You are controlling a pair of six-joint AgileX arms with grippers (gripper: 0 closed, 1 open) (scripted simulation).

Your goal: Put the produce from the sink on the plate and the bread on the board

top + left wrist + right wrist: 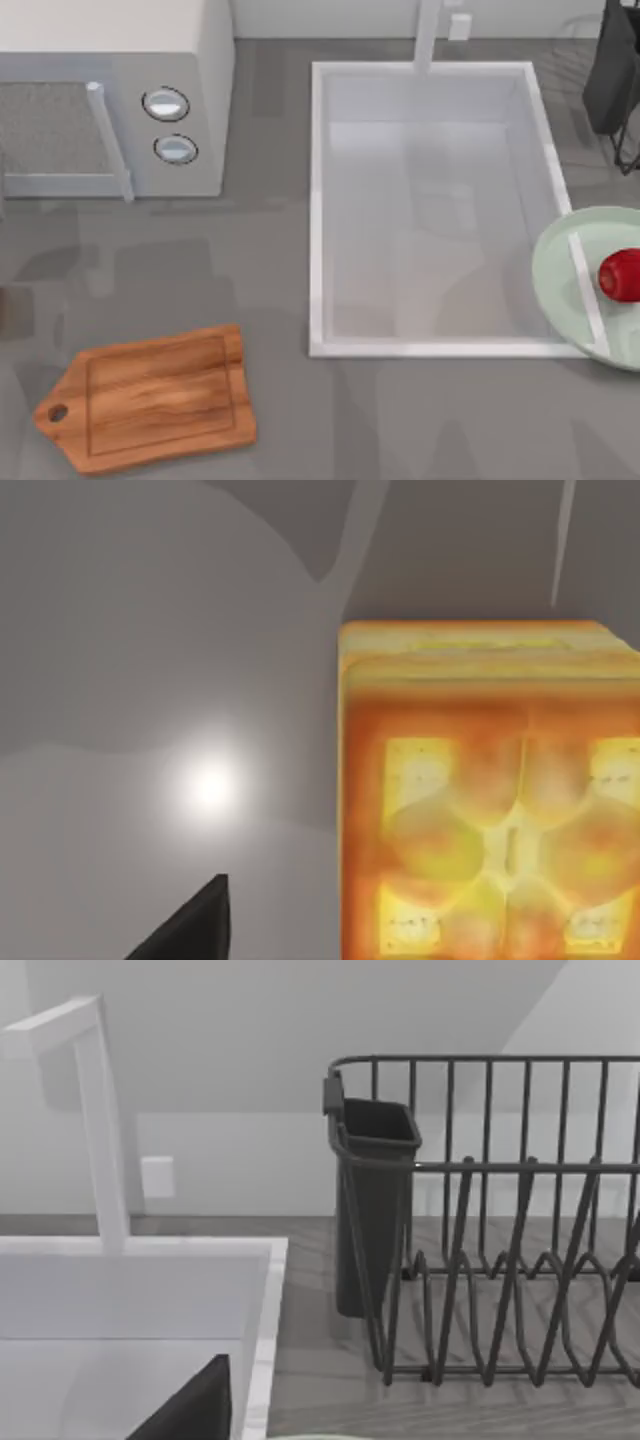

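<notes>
The red produce (621, 274) lies on the pale green plate (556, 268) at the table's right edge, and the plate overlaps the right rim of the white sink (316, 200). At the front left lies the wooden board (150, 400), its handle pointing left. The bread (490, 800), with a toasted orange top, sits on a grey surface close below my left gripper (190, 930), of which a dark tip shows beside it. A dark tip of my right gripper (190, 1405) shows against the sink's (130, 1290) right side, facing the rack.
A white microwave (110, 100) stands at the back left. A white faucet (428, 35) rises behind the sink. A dark wire dish rack (500, 1260) with a cutlery holder (370, 1210) stands at the back right, near the plate.
</notes>
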